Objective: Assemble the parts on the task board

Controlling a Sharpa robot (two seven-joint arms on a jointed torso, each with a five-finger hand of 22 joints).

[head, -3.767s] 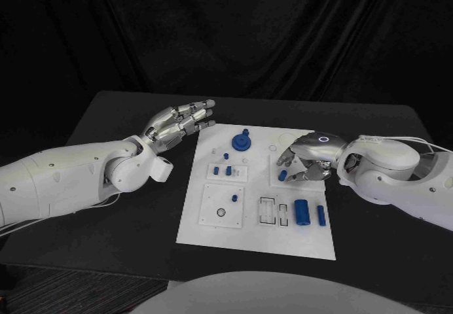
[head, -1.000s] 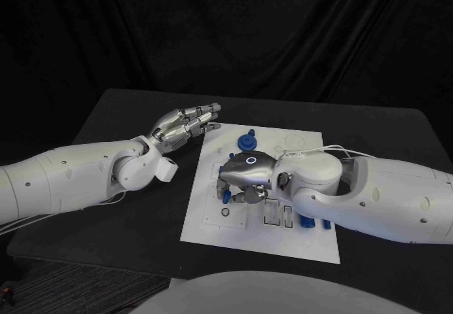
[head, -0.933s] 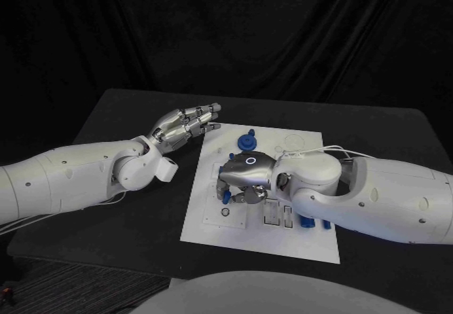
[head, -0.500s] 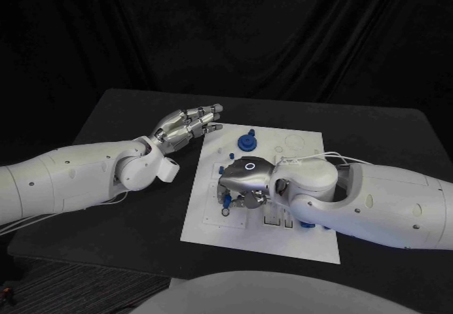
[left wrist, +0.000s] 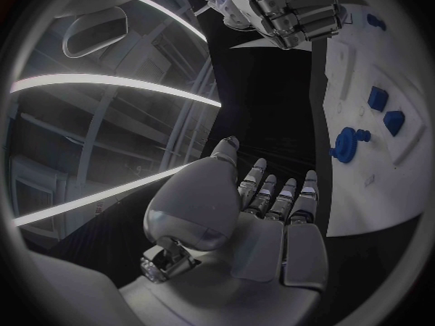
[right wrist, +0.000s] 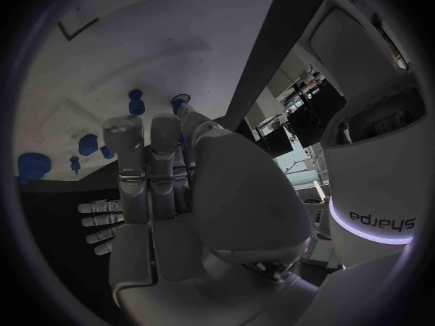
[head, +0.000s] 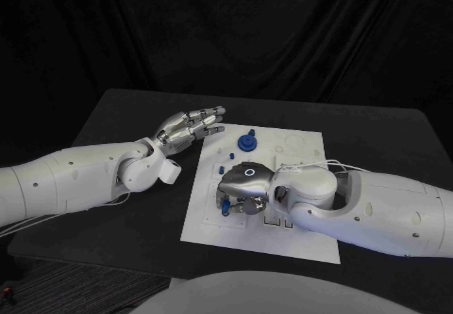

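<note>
Parts on the white task board [head: 302,245] sit mostly along its far and left portions: a blue round knobbed piece [head: 246,142] stands near the far edge, small blue pegs [head: 230,156] lie just in front of it, and another blue peg [head: 224,211] stands in the near-left block, right beside the right hand [head: 245,188]. That hand and its thick white arm lie across the middle of the board and hide the slots and pieces beneath them, so the centre and right side cannot be read. Its fingers curl downward over the left blocks; in the right wrist view they are drawn together above the blue pegs, but whether they pinch a piece I cannot tell.

Left hand [head: 189,125] hovers off the board's far-left corner, above the black table [head: 113,118], fingers spread and straight, holding nothing; the left wrist view shows the knobbed piece just beyond its fingertips [left wrist: 272,188].

Bare board lies along the near edge, and the table is open dark surface to the left and far right.
</note>
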